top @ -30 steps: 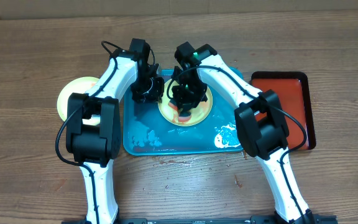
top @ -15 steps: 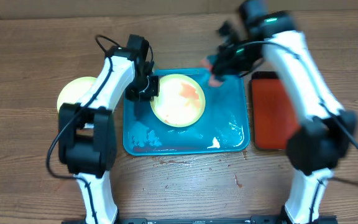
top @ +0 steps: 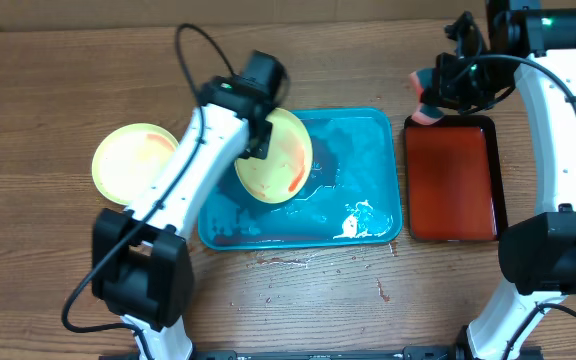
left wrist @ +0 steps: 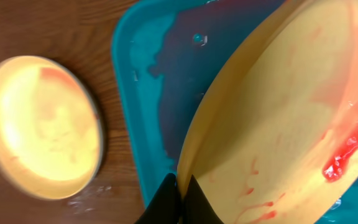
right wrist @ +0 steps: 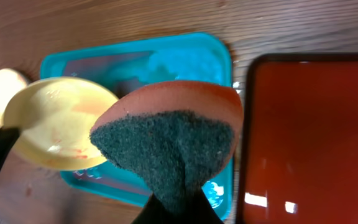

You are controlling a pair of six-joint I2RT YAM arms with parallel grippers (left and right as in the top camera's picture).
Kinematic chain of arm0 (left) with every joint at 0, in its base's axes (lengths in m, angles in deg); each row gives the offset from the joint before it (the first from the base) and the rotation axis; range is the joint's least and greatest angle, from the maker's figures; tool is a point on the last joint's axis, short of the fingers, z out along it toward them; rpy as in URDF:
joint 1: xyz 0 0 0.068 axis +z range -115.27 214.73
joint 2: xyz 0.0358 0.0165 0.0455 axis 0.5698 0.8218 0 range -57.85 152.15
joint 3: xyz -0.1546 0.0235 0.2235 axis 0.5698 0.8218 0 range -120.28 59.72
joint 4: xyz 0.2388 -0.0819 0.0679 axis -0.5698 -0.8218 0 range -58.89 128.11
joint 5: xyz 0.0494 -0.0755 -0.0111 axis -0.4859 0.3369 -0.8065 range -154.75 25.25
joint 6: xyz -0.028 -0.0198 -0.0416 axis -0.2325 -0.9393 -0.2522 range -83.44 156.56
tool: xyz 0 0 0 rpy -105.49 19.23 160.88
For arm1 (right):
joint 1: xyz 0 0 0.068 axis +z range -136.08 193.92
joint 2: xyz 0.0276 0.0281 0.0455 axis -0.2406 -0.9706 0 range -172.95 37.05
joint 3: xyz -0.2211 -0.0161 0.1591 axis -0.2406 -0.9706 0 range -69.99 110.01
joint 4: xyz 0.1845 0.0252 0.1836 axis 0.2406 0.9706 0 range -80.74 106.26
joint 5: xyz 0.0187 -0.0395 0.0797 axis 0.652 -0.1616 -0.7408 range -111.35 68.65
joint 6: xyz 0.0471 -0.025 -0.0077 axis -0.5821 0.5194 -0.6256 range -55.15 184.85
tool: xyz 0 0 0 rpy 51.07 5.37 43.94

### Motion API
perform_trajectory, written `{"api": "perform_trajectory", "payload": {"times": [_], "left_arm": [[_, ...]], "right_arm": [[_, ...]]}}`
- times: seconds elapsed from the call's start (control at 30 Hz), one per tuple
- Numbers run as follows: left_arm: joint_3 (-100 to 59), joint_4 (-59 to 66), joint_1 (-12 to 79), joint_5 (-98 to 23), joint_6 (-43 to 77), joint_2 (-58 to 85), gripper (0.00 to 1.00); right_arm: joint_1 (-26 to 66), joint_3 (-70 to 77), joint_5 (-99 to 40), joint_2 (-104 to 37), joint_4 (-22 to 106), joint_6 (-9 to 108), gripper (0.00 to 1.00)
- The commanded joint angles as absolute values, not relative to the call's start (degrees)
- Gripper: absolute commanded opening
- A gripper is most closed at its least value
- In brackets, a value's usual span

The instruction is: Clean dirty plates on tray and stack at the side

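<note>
A robot's left gripper (top: 259,135) is clamped on the rim of a yellow-green plate (top: 276,160), holding it tilted on edge over the left part of the turquoise tray (top: 363,150), left of centre in the overhead frame. At the upper right, the right gripper (top: 440,92) is closed on a sponge (top: 427,116), which hangs over the upper left corner of the red tray (top: 450,185). That tray lies just beside the turquoise one on the wooden table (top: 58,60).

The overhead view shows both arms, the patch of white foam (top: 354,222) near the tray's lower right corner and a second plate (top: 133,165) lying flat on the table to the left, apart from the tray.

The left wrist view closes in on the grip. The dark fingertips of the left gripper (left wrist: 179,194) pinch the plate's (left wrist: 278,124) lower edge, and a bright red smear runs down its right side. The second plate (left wrist: 39,127) appears blurred at the left of that frame, with a faint orange stain, beyond the tray's rim (left wrist: 126,81).

The right wrist view best shows the sponge's (right wrist: 173,134) make-up: an orange body with a dark green scouring face, folded in the right gripper (right wrist: 174,211). Behind it lie the tray (right wrist: 185,53), the tilted plate (right wrist: 58,124) and the glossy red tray (right wrist: 309,137).
</note>
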State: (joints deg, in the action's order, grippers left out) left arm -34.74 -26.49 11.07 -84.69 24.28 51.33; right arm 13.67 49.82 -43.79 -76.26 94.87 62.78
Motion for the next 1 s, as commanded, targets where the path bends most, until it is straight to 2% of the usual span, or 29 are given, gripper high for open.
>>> {"api": "perform_trajectory", "payload": {"times": [0.0, 0.43, 0.83, 0.97], "left_arm": [[-34.9, -27.5, 6.3, -102.2, 17.7, 49.6, 0.04], [-34.9, -27.6, -5.0, -127.4, 14.1, 49.6, 0.04], [-34.9, -26.1, -11.0, -148.4, 13.2, 49.6, 0.04], [-34.9, -25.5, -12.2, -151.6, 13.2, 49.6, 0.04]], "right_arm": [[13.5, 50.1, -42.1, -76.4, 94.7, 63.1, 0.04], [13.1, 50.1, -37.4, -76.5, 94.4, 61.2, 0.04], [12.6, 50.1, -37.4, -76.5, 94.3, 61.2, 0.04], [12.6, 50.1, -37.4, -76.5, 94.3, 61.2, 0.04]]}}
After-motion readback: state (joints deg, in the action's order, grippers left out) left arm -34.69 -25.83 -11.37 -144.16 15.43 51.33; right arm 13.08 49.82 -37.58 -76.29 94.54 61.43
